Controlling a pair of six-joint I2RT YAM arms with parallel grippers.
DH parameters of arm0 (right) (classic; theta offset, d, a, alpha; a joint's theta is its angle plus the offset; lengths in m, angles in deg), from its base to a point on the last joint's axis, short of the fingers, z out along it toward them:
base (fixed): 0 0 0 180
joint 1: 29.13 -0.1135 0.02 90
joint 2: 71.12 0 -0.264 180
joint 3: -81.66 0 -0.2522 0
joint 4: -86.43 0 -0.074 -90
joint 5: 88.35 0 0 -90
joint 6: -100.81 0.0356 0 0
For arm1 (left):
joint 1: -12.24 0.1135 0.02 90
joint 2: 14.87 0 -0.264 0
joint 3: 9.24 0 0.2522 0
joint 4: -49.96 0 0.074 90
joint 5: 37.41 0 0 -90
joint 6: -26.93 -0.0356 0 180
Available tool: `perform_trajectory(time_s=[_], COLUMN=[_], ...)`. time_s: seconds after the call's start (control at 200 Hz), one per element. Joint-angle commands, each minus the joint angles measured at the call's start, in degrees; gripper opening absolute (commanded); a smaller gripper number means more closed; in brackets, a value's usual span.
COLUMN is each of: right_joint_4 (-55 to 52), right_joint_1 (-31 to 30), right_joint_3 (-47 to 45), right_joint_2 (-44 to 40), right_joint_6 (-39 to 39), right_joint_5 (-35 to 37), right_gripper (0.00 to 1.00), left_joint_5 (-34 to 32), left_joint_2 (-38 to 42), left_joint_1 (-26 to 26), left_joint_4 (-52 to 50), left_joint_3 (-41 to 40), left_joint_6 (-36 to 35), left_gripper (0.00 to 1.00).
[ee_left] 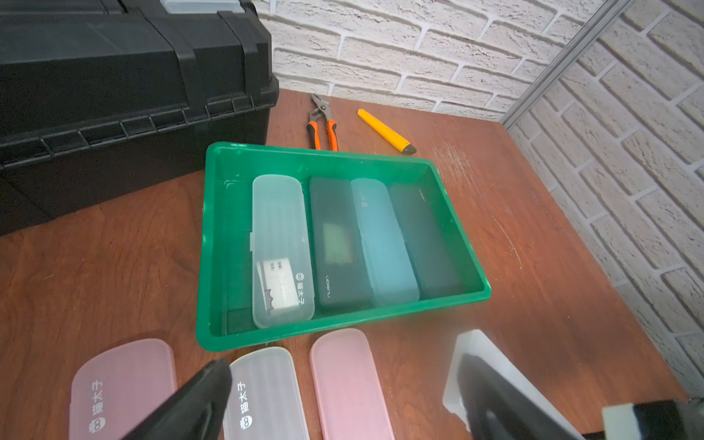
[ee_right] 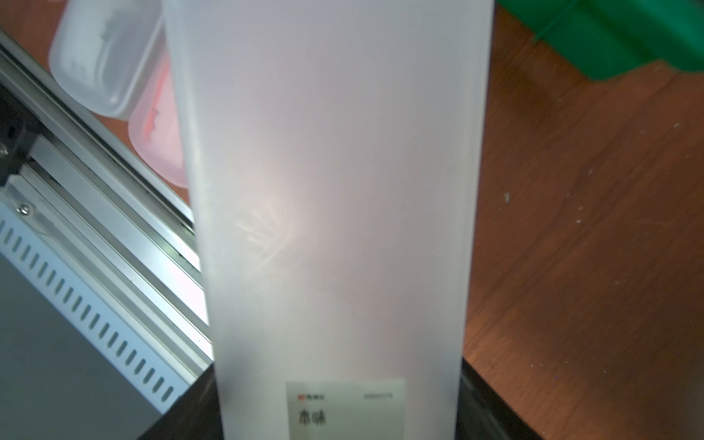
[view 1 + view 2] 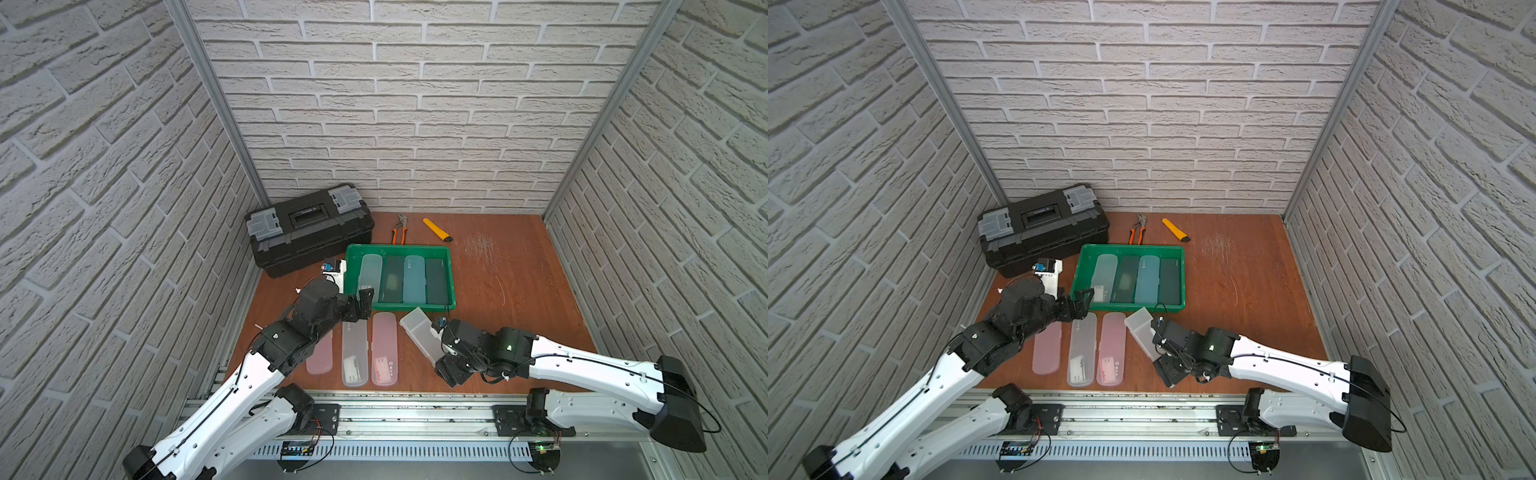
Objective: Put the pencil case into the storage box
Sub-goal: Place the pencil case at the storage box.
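Eight pencil cases [image 3: 354, 353]; one each: storage box [image 3: 353, 270], toolbox [image 3: 309, 237], pliers [image 3: 398, 232], knife [image 3: 436, 230].

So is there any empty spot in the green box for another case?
In the storage box, a narrow strip is bare, between its left wall and the frosted case; three others fill the rest. The table is bare from the box to the right wall. Three loose cases crowd the front.

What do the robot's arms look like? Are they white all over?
Not all over. The left arm and right arm have smooth white shells with black joints and rounded black elbow caps. A thin black cable runs along each one. The left gripper and right gripper are black, and a small green light glows near the right wrist.
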State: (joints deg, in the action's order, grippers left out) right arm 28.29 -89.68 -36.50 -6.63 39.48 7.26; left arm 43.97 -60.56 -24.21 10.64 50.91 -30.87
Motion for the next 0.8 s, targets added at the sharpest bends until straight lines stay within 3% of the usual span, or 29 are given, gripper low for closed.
perform_trajectory(time_s=[0.0,0.29,0.545,0.795], right_joint_4=[2.2,2.2,1.9,-0.5], right_joint_1=[1.7,12.0,20.5,24.0], right_joint_3=[6.0,20.1,29.9,36.4], right_joint_2=[0.3,14.2,25.8,36.4], right_joint_6=[1.5,3.7,6.0,6.9], right_joint_5=[5.5,7.1,10.4,10.0], right_gripper=[0.46,0.44,0.42,0.39], left_joint_5=[-0.7,15.0,25.6,25.8], left_joint_2=[-3.3,-18.4,-29.9,-30.6], left_joint_1=[0.3,7.2,9.0,8.9], left_joint_4=[3.2,11.1,14.5,17.9], left_joint_3=[2.8,10.0,15.5,11.3], left_joint_6=[-1.9,0.3,2.0,4.6], left_gripper=[0.99,0.98,0.98,0.98])
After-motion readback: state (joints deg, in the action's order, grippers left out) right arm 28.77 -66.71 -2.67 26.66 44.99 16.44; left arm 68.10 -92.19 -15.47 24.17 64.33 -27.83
